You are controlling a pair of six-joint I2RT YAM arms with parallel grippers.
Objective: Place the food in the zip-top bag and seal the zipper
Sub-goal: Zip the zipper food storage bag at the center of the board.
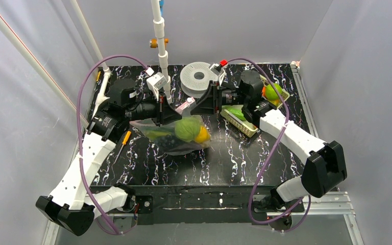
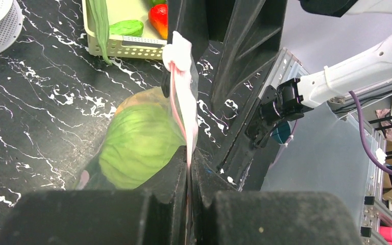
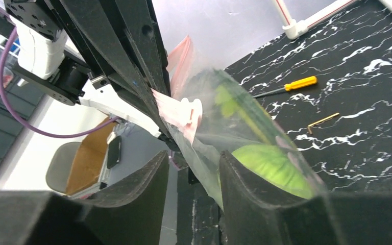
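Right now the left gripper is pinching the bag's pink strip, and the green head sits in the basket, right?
Not quite. The green head is inside the bag, not in the basket; the top view shows it. The left gripper does pinch the pink strip.

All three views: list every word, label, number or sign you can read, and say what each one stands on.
None: no readable text in any view.
The zip-top bag, its pink zipper, the basket and the white spool show no lettering.
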